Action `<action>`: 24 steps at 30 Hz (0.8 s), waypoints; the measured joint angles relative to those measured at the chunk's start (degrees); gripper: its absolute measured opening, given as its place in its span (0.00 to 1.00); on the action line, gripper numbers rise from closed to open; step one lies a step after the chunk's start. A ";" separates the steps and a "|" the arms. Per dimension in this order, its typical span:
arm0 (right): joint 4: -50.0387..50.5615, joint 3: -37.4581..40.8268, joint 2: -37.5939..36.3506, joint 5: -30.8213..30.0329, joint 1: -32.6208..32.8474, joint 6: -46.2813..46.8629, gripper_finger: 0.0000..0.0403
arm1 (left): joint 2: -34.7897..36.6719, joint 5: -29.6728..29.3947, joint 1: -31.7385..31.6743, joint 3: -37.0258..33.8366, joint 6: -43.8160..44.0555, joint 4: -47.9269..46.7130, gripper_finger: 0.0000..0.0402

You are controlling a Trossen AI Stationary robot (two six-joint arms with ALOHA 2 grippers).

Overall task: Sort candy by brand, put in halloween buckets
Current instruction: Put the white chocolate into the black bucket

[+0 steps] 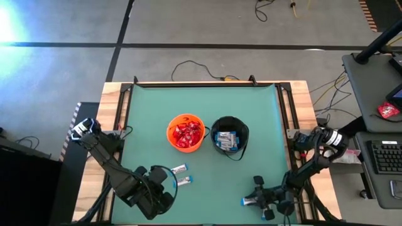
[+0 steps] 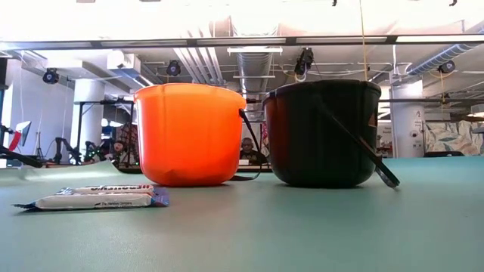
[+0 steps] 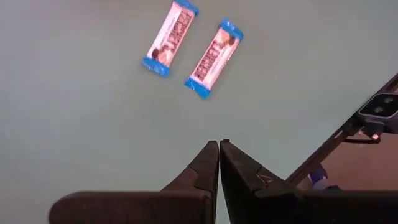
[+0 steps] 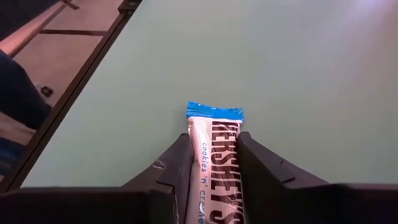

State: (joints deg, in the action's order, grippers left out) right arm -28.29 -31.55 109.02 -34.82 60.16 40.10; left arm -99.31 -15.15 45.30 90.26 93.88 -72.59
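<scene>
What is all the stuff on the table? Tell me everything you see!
orange bucket: one, bright orange, middle of the green table, full of red candy packets.
black bucket: one, black with a thin handle, just right of the orange one, holding white-and-blue bars.
loose bars: two, white and blue, lying side by side on the table in front of the orange bucket.
other bar: one, white and blue, between the right fingers.
left gripper: dark, fingers shut, near the two loose bars.
right gripper: dark, near the table's front right edge, part open around the other bar.
</scene>
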 joint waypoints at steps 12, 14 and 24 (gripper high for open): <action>11.24 -3.19 -12.86 0.18 -5.23 -5.21 0.25 | 0.35 -0.34 -1.33 -1.38 -8.52 1.26 0.00; 16.48 -5.14 -16.26 0.00 -6.68 -6.43 0.25 | 0.40 -0.38 -1.28 -3.32 -8.55 2.60 0.00; 37.56 -16.85 -28.39 -1.14 -14.83 -9.28 0.25 | 0.46 -0.24 1.32 -15.40 -8.85 7.35 0.00</action>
State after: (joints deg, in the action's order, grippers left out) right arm 9.27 -48.40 80.63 -35.95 45.32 30.81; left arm -98.85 -15.39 46.61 74.86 85.03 -65.24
